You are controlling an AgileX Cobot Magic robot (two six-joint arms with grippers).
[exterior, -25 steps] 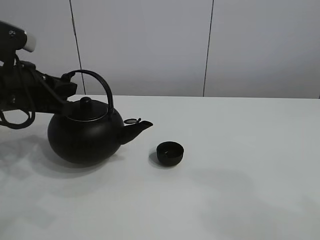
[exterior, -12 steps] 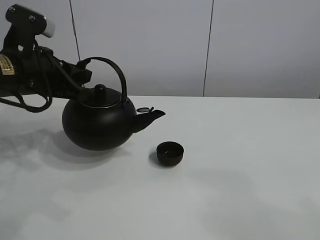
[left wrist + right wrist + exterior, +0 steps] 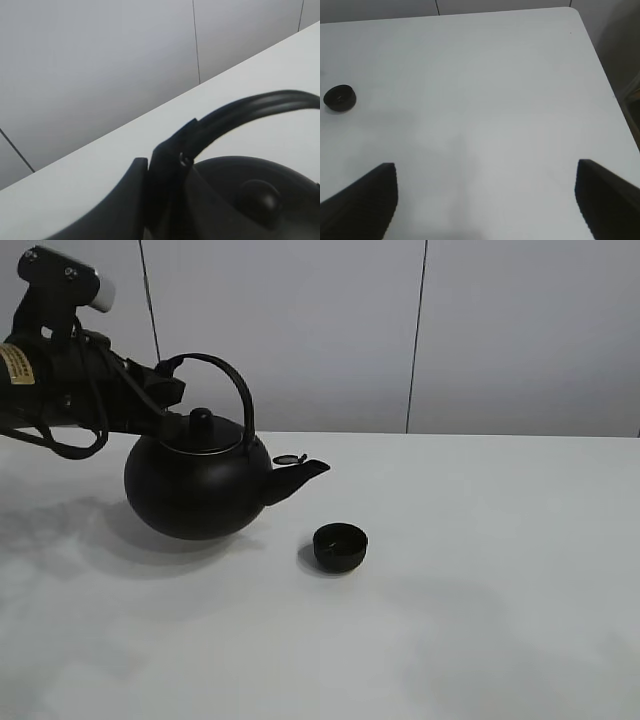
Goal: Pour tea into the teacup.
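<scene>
The black round-bellied kettle hangs a little above the white table, upright, with its spout pointing right. My left gripper is shut on the left end of the kettle's arched handle. In the left wrist view the gripper clamps the handle above the lid knob. The small black teacup stands on the table, below and right of the spout, apart from it. It also shows in the right wrist view. My right gripper is open and empty, far right of the cup.
A grey panelled wall stands behind the table. The table's right edge and corner show in the right wrist view. The left arm's cables hang left of the kettle.
Over the last second the left gripper has lifted the kettle and carried it right, toward the teacup. In the last half second it has hardly moved. The teacup has not moved.
</scene>
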